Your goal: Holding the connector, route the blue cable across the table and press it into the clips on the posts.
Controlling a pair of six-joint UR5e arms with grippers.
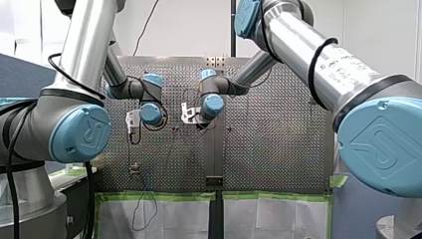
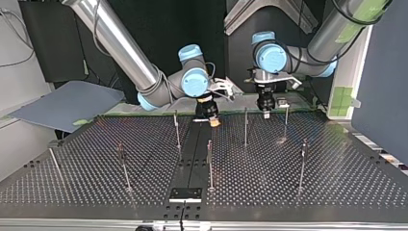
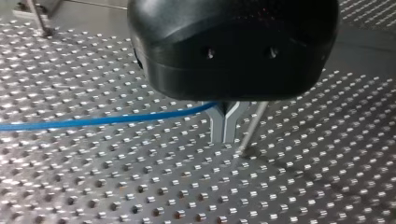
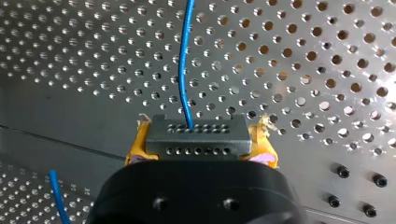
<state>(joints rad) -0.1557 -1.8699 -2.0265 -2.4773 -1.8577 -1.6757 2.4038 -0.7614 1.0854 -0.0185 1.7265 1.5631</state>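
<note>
Our right gripper, yellow pads clamped on the grey connector; blue cable leads over the perforated table into our left gripper, metal fingers closed on it.

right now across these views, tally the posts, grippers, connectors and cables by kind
thin upright metal posts: 7
two-finger grippers: 2, my left gripper and my right gripper
grey perforated connector block: 1
blue cable: 1
total: 11

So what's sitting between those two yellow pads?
The grey connector, clamped there with the blue cable leaving its face. The right wrist view shows it.
</note>
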